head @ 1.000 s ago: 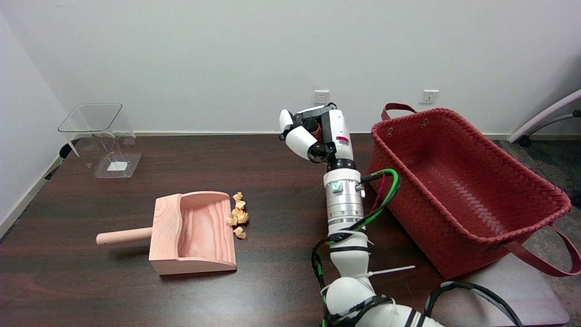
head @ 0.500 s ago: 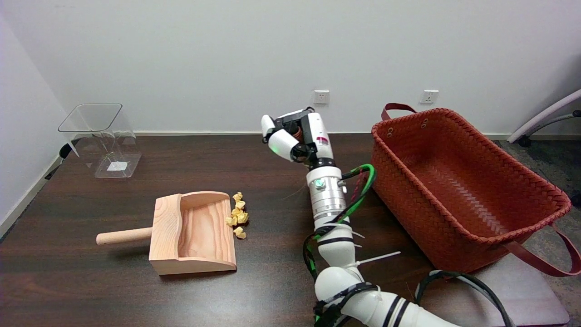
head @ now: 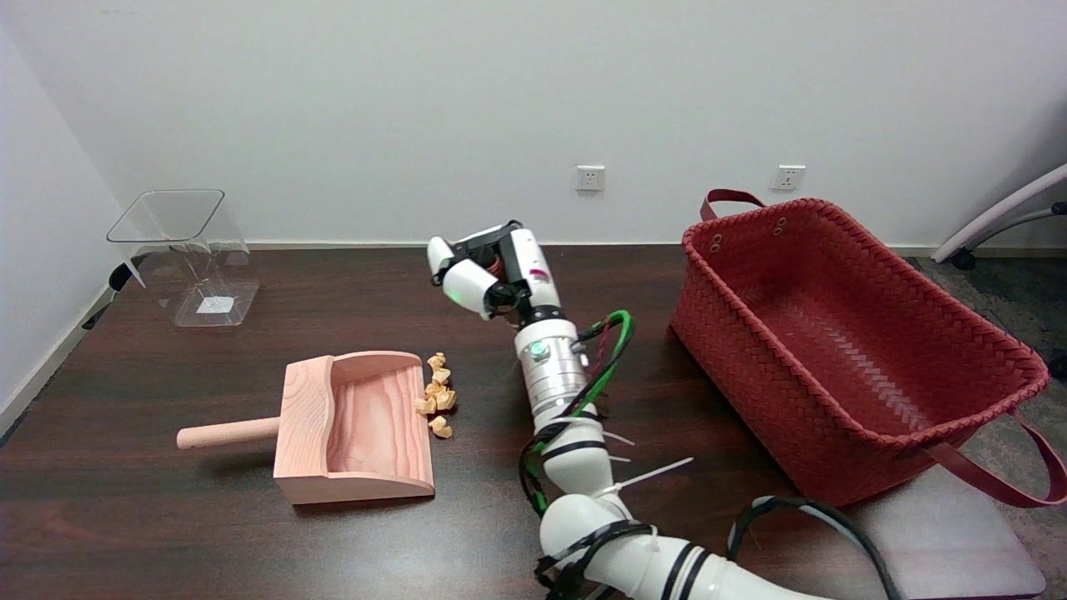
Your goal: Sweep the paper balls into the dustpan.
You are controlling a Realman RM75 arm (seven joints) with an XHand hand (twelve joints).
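- Near frame centre, the right robot hand (head: 488,268) hovers above the bench (head: 125,517); fingers curled, holding nothing.
- Paper balls (head: 437,393) cluster at the wooden dustpan (head: 354,429)'s open edge.

over on the right sits a big red woven basket with strap handles (head: 842,350) on the dark wooden desk (head: 167,517), a clear plastic container (head: 187,254) far left, two white wall sockets (head: 589,177) behind.

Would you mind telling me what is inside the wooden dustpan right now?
The wooden dustpan shows only bare wood inside. The paper balls cluster at its open edge, on the table. Nothing covers its interior.
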